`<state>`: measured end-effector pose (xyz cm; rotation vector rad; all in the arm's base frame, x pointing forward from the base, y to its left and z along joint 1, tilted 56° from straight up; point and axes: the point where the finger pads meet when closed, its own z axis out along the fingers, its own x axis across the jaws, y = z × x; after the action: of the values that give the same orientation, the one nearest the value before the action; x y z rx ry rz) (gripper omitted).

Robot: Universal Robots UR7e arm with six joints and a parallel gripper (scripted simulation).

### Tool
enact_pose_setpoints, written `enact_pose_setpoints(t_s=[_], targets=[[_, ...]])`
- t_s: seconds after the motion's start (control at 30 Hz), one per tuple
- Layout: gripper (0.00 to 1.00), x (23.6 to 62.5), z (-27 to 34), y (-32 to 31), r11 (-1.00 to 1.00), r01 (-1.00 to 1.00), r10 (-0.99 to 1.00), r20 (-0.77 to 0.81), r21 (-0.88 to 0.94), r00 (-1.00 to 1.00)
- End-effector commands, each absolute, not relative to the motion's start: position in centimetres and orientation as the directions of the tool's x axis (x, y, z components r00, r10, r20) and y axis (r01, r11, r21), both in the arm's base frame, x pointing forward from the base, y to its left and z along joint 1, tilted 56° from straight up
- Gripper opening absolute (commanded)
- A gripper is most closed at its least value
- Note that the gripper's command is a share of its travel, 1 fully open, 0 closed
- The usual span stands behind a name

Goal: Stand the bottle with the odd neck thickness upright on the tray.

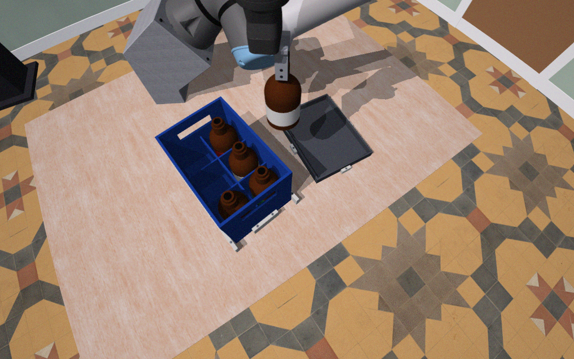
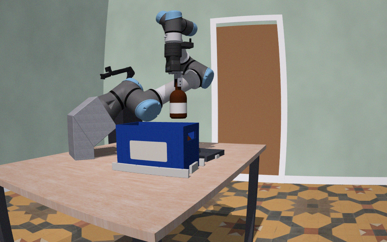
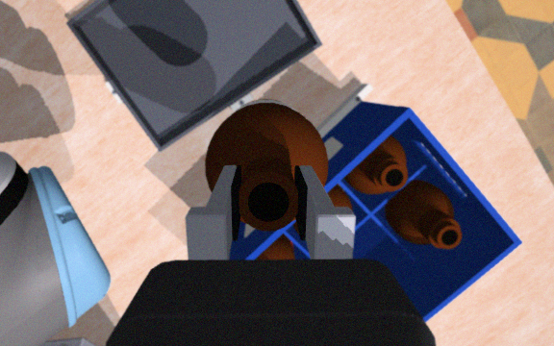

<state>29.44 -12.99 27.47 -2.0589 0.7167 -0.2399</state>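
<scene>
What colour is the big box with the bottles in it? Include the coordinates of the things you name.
The crate [image 1: 256, 217] [image 2: 156, 132] [image 3: 474, 281] is blue, seen best in the exterior view.
</scene>
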Motion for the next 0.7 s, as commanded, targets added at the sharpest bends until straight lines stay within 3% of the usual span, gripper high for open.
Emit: enact_pose_setpoints(t_s=[0.0, 0.67], targets=[[0.00, 29.2, 28.2, -12.3, -0.414, -0.397, -0.575, -0.102, -0.819, 0.812], [0.00, 28.5, 31.0, -9.7, -0.414, -0.397, -0.575, -0.102, -0.819, 0.812]])
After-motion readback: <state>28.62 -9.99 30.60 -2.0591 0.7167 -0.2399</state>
